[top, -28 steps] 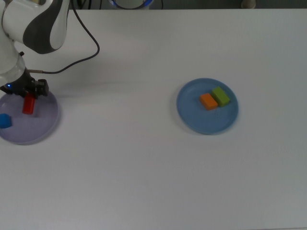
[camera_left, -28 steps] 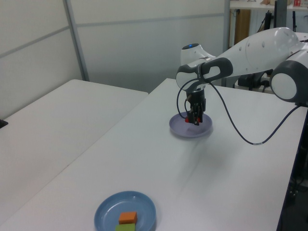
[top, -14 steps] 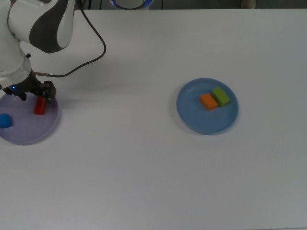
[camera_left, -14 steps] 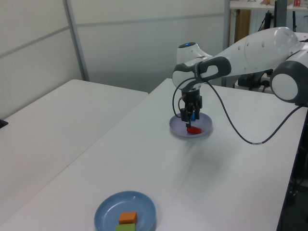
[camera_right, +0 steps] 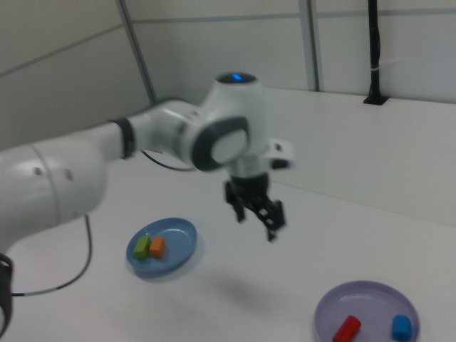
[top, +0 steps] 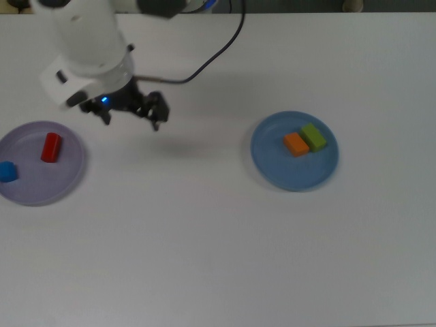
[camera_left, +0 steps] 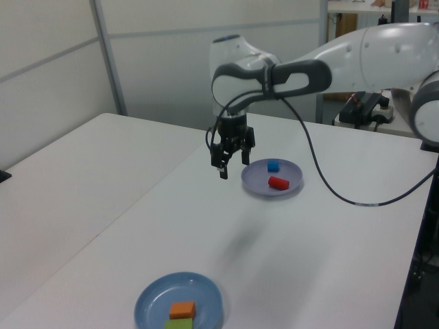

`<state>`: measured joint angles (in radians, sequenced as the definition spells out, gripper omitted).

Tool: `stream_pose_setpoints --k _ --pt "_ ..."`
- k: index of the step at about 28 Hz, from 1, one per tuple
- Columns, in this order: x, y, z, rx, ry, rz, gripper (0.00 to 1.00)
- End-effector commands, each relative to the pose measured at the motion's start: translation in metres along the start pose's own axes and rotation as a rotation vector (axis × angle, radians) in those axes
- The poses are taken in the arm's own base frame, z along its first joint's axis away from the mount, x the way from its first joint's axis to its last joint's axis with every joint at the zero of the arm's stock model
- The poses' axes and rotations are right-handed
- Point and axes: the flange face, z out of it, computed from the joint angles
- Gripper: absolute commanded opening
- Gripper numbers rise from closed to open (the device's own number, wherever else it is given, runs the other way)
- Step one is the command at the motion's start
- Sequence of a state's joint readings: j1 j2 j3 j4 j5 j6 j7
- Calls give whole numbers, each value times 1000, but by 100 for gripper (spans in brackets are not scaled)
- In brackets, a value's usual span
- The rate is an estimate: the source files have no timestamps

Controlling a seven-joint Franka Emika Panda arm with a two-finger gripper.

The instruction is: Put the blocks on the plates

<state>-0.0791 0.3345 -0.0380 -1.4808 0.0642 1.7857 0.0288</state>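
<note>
On the pale lavender plate [top: 41, 184] at the top view's left lie the red block [top: 50, 147] and the blue cube [top: 7, 172]. The medium blue plate [top: 293, 174] at the top view's right holds the orange block [top: 296, 144] and the green block [top: 314, 137] side by side. My gripper [top: 131, 117] hangs open and empty above the table between the two plates, nearer the lavender one. The left view shows the gripper [camera_left: 230, 164] raised to the left of the lavender plate [camera_left: 255, 184]. In the right view the gripper [camera_right: 256, 224] hovers high, with the red block [camera_right: 346, 328] below and to its right.
A black cable [top: 204, 65] trails from the arm across the far part of the white table. A second white table [camera_left: 75, 171] adjoins on the left view's left. Wall panels stand behind.
The gripper has left the red block on the lavender plate, risen, and swung toward the top view's right. The block now lies alone beside the blue cube.
</note>
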Motion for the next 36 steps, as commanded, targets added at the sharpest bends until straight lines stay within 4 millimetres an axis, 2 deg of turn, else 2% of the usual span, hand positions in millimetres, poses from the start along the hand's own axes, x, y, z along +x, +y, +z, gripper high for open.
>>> stream_pose_setpoints --k 1,6,13,21,36 --pt "-44 -50 -61 -35 18 -21 100" --pt "-73 -72 -97 -60 24 -41 100" --pt "-101 -85 -127 -96 22 -75 100" --pt "-104 -94 -129 -98 30 -96 100" --pt "-91 -84 -129 -131 91 -113 100"
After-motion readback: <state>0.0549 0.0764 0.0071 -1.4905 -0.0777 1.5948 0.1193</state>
